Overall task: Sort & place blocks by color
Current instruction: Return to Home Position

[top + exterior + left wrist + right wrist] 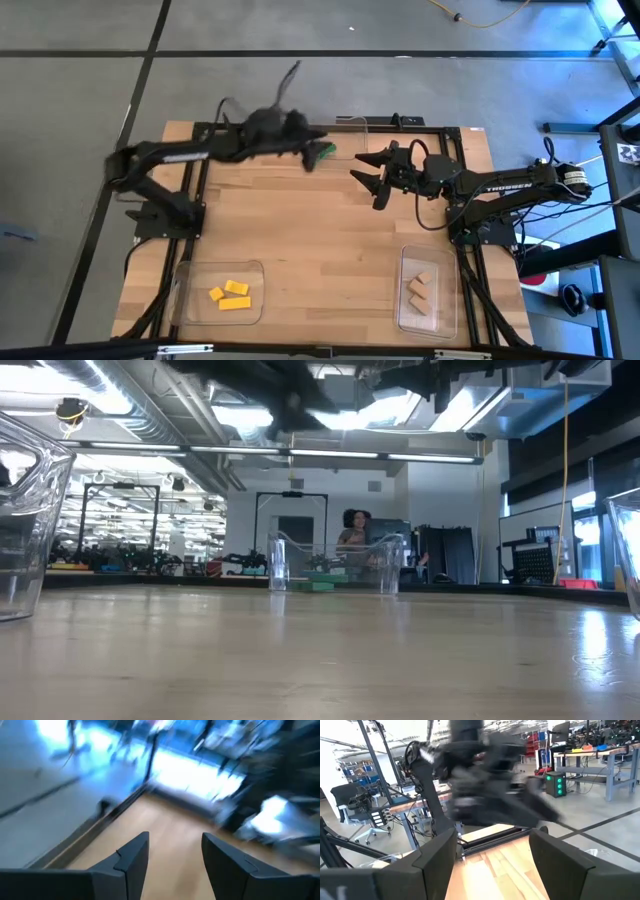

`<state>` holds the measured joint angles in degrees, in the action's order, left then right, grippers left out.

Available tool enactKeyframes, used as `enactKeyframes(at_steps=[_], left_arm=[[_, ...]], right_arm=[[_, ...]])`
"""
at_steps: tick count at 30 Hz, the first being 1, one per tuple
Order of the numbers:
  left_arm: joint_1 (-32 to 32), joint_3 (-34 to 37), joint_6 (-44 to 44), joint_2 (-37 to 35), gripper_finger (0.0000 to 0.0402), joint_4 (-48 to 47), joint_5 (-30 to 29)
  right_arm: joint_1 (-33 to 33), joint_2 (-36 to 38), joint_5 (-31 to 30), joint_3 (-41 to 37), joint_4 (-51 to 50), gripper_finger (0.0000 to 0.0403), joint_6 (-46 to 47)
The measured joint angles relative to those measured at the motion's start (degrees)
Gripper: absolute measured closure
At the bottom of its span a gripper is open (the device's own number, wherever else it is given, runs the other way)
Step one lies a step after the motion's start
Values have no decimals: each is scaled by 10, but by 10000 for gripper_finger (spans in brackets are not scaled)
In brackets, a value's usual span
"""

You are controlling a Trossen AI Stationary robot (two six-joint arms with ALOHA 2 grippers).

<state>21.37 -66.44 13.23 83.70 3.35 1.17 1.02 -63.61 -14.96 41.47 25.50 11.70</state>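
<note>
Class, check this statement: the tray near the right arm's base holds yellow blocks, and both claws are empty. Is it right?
No. The high view shows that tray holds tan blocks, not yellow ones. The left claw and the right claw are indeed empty.

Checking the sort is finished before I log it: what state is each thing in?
left gripper: open, empty, near top tray.
right gripper: open, empty, above the table.
green blocks: in top tray.
yellow blocks: in left tray.
tan blocks: in right tray.
</note>
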Motion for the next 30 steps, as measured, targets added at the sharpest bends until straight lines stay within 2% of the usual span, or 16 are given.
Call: enactKeyframes(at_steps=[6, 9, 15, 19, 23, 30], left_arm=[[-67, 203, 20, -141, 229, 265, 31], [-93, 268, 31, -201, 229, 331, 31], [-138, 338, 39, -291, 229, 331, -13], [-162, 353, 102, -324, 229, 331, -38], [-189, 355, 124, -341, 229, 332, -37], [-208, 355, 72, -343, 229, 331, -62]], right_arm=[[0, 0, 1, 0, 0, 150, 34], [0, 0, 22, 0, 1, 150, 45], [0, 0, 113, 0, -1, 150, 47], [-1, 0, 168, 0, -13, 150, 45], [0, 0, 198, 0, -27, 150, 46], [-1, 0, 207, 0, -30, 150, 64]])
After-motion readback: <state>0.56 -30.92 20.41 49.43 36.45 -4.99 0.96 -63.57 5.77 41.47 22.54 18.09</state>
